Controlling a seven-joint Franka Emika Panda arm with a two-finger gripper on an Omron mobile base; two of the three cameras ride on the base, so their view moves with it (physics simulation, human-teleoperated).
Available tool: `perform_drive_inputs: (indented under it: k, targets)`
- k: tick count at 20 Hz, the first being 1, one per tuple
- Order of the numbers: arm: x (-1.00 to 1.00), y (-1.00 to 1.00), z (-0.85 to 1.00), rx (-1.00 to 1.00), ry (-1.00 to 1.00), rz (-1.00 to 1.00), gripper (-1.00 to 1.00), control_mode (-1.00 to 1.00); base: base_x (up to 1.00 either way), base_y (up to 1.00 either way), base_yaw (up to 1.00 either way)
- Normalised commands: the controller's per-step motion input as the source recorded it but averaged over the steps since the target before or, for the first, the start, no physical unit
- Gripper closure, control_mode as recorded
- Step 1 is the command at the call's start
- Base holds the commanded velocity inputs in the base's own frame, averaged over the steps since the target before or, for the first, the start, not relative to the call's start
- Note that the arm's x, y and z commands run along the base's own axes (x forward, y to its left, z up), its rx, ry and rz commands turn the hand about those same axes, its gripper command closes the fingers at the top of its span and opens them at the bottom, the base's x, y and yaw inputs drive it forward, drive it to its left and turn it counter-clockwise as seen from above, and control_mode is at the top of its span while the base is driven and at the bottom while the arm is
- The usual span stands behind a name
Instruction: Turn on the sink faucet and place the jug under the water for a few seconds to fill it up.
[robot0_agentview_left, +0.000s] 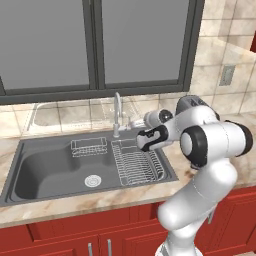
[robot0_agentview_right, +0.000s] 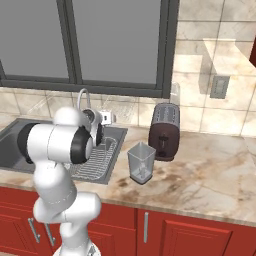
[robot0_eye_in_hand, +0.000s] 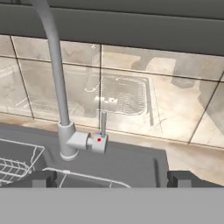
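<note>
The tall slim chrome gooseneck faucet (robot0_eye_in_hand: 56, 74) stands left of centre in the hand view, its small side lever (robot0_eye_in_hand: 103, 131) upright at the base. The hand (robot0_eye_in_hand: 111, 178) hangs before it, wide open and empty. The translucent grey-clear jug (robot0_agentview_right: 140, 162) sits on the marble table (robot0_agentview_right: 200, 175) at centre of the right base view, beside the dark toaster (robot0_agentview_right: 164, 131), right of the wide dark grey sink (robot0_agentview_left: 45, 167).

Open air lies between the wide-spread gripper (robot0_eye_in_hand: 111, 178) and the sink faucet (robot0_eye_in_hand: 56, 78) lever, with the wire dish rack (robot0_agentview_left: 137, 162) crowding just below.
</note>
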Motion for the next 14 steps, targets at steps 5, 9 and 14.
perform_drive_inputs:
  k: [5,9,14]
  targets:
    - [0.09,0.0,0.0,0.01,0.0,0.15,-1.0,-1.0,0.0,0.0,0.0]
    - [0.04,0.0,0.0,0.01,0.04,0.13,-1.0,-1.0,0.0,0.0,0.0]
    - [0.03,-0.07,0.0,0.0,0.15,0.01,-1.0,-1.0,0.0,0.0,0.0]
